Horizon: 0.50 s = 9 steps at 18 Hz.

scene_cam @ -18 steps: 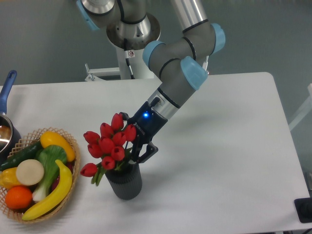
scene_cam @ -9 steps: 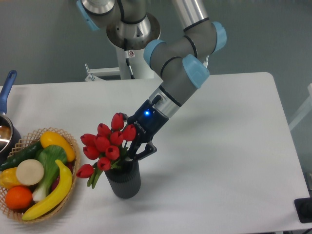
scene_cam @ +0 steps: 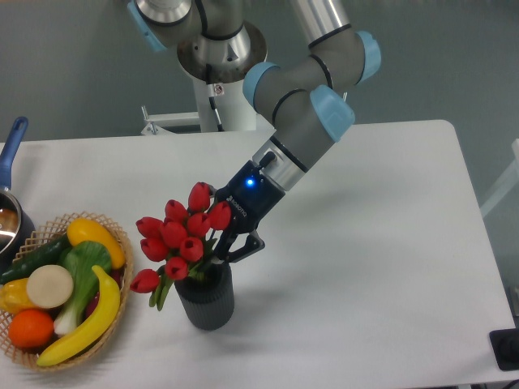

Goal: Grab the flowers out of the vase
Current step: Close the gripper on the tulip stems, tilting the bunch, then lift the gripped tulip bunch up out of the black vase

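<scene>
The flowers [scene_cam: 180, 235], a bunch of red tulip buds with green stems and leaves, stand in the vase [scene_cam: 206, 301], a small dark grey ribbed cylinder at the front middle of the white table. The bunch leans to the left. My gripper [scene_cam: 220, 253] reaches down from the upper right and sits at the stems just above the vase rim, right of the buds. Its dark fingers [scene_cam: 241, 247] are closed in on the stems. The stem ends are hidden inside the vase.
A wicker basket [scene_cam: 123, 243] with fruit and vegetables stands at the front left, close to the flowers. A blue-handled pot [scene_cam: 11, 146] is at the left edge. A black object [scene_cam: 504, 348] lies at the front right corner. The arm's base [scene_cam: 219, 57] stands behind the table.
The arm has shifted slightly up and to the right. The bunch has swayed left and come back a little higher with the gripper. The vase has hardly moved.
</scene>
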Motion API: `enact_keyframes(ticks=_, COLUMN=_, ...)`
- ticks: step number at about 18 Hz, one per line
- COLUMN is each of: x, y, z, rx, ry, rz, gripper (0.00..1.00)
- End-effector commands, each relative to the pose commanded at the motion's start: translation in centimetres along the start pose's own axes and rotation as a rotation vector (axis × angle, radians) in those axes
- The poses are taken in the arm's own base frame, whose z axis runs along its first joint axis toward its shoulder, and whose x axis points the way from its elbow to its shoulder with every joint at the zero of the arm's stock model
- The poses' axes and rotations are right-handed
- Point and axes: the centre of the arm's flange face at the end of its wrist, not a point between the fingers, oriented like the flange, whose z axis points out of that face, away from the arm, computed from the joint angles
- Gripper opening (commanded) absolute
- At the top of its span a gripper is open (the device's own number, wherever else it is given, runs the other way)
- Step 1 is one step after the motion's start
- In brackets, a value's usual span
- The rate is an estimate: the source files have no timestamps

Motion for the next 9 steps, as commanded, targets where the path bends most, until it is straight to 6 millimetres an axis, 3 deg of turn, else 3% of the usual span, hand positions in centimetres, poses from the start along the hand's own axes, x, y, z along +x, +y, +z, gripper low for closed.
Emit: enact_keyframes(ticks=9, x=0.4, y=-3.5, z=-2.6, rx=0.052, ry=-0.028, rz=-0.05, gripper=0.49)
